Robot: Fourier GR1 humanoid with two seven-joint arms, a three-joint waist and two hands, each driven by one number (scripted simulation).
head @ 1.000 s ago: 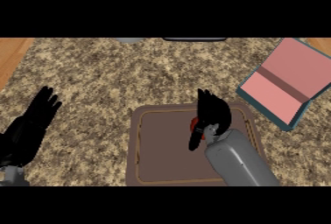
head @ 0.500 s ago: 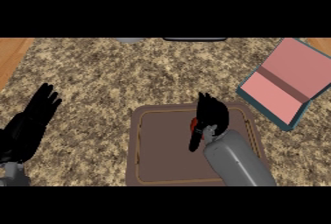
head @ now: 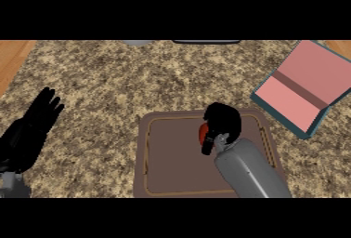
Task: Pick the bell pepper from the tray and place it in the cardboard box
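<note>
1 brown tray point(head: 165, 158). 1 red bell pepper point(head: 203, 133), mostly hidden under right hand point(head: 223, 122). 1 pink-lined box point(head: 302, 88), open. 2 black hands: right plus left hand point(head: 34, 128). 2 grey forearms.

I see a speckled brown granite desk point(head: 137, 79) with wood showing at its left edge. At the far edge, a grey round object point(head: 137, 42) and a dark flat object point(head: 205, 42) are cut off.
</note>
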